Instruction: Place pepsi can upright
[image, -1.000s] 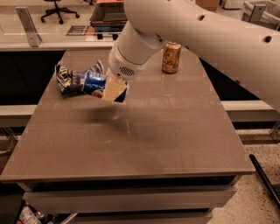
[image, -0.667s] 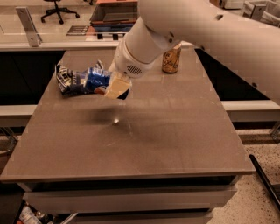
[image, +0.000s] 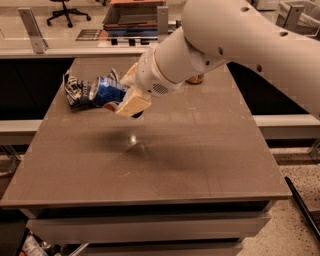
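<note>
big brown table (image: 200, 155) takes up most of the shot, and a fat white arm (image: 235, 35) reaches in from the top right. at the far left of the table there's a crumpled dark blue and white snack bag (image: 74, 90). the pepsi can (image: 106, 90) is on its side just beside the bag, silver end toward it. the gripper (image: 123, 95) is at the can's right end, with its tan fingers (image: 134, 103) pinching the can from either side. a gold can (image: 195, 79) peeks out behind the arm.

Gripper (image: 123, 96) low, left; arm outstretched
</note>
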